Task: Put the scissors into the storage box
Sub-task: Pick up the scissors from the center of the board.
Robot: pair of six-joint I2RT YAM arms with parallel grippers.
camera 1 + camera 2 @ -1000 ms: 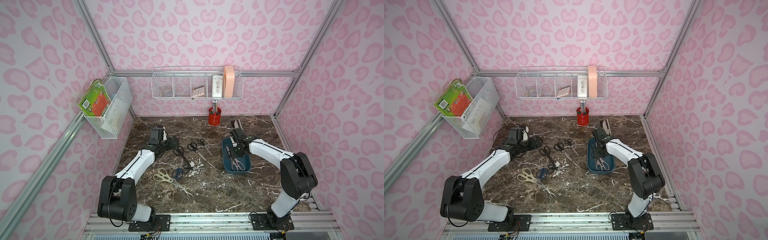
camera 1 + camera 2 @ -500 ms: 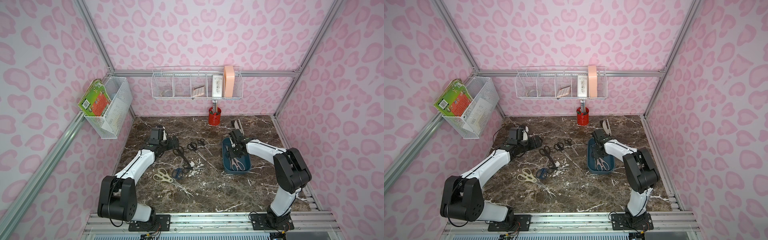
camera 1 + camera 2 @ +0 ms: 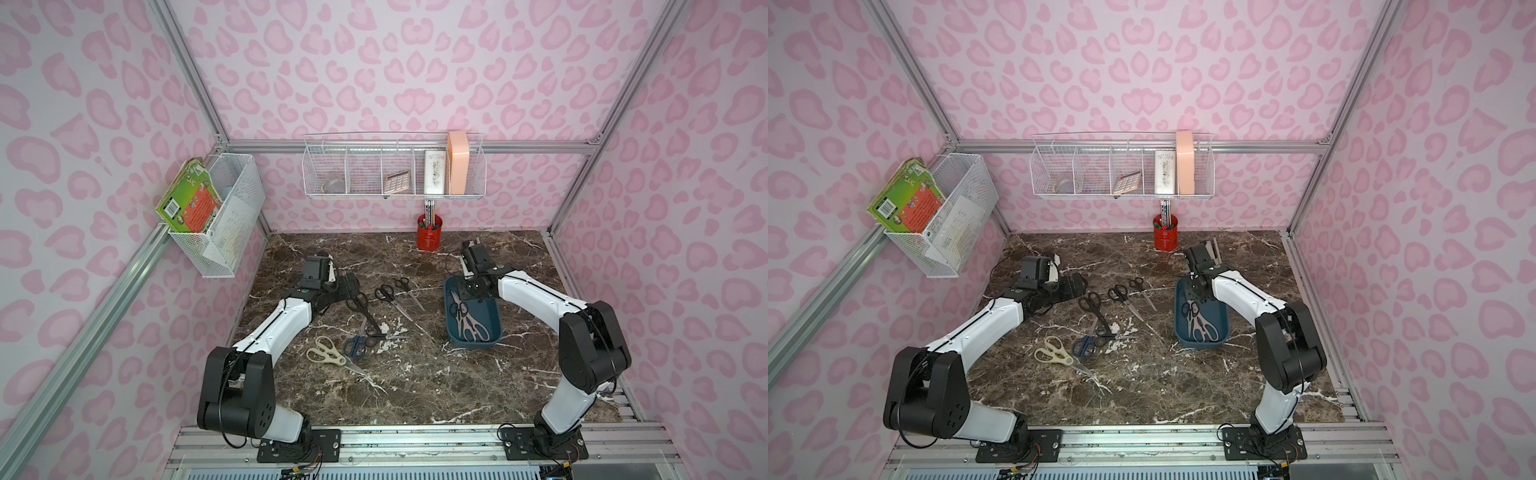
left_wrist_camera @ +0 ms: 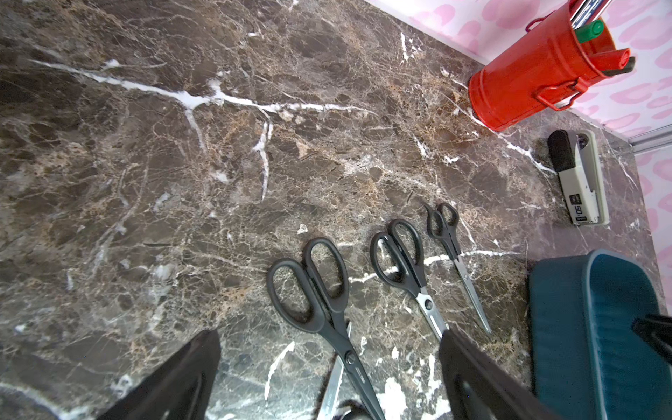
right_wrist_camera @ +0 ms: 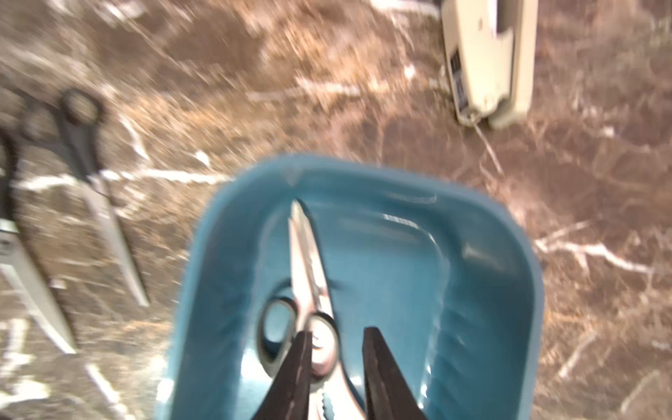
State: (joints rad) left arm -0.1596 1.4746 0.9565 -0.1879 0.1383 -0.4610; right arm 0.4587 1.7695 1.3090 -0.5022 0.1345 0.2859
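Two scissors [image 3: 469, 326] are seen in the storage box [image 3: 488, 311].
Right tool [image 5: 337, 332] is narrowly parted overhead; left tool [image 4: 329, 334], at nine o'clock, is spread wide.

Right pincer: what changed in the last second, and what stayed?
The right pincer has opened above the storage box, apparently dropping scissors that now lie inside; its arm shifted a little. The left pincer and the loose scissors on the table stayed put.
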